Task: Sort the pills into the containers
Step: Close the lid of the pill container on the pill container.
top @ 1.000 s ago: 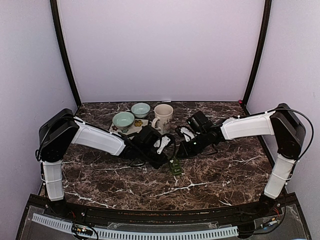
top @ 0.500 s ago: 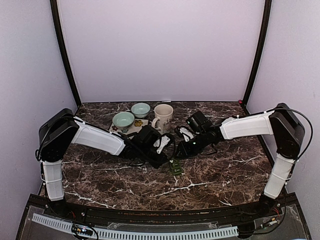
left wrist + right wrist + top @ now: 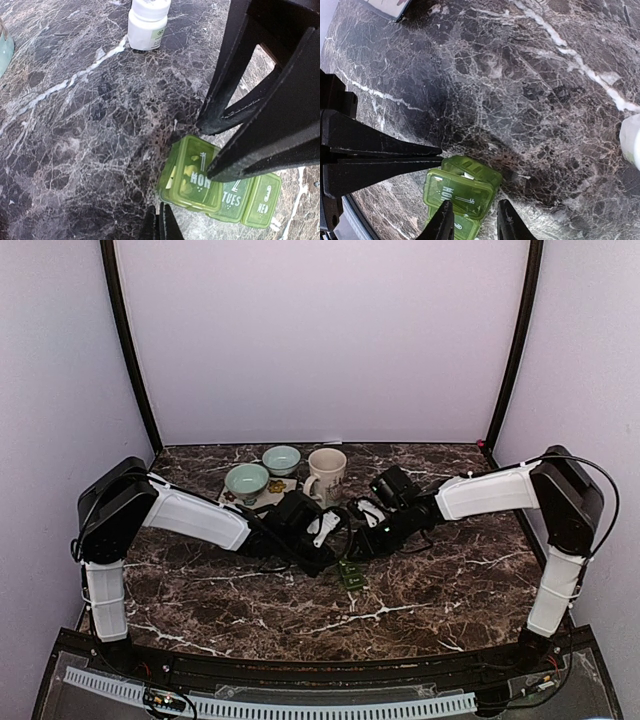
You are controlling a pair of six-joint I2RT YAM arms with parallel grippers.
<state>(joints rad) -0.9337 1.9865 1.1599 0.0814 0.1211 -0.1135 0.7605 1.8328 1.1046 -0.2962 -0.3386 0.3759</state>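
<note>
Your left arm (image 3: 195,515) and right arm (image 3: 490,492) wear white shells over black joints; a thin black cable (image 3: 617,495) loops at three o'clock; the fingers (image 3: 442,225) are black, tapered.

- I am seeing the dark marbled bench (image 3: 450,570) carrying everything.
- A green pill organizer (image 3: 190,175) is lying flat near its middle, showing its MON, TUES and WED lids.
- A white bottle (image 3: 146,27) is standing upright beyond it.
- A pale green bowl (image 3: 246,481), a second bowl (image 3: 282,459) and a cream mug (image 3: 326,476) are sitting toward the back.
</note>
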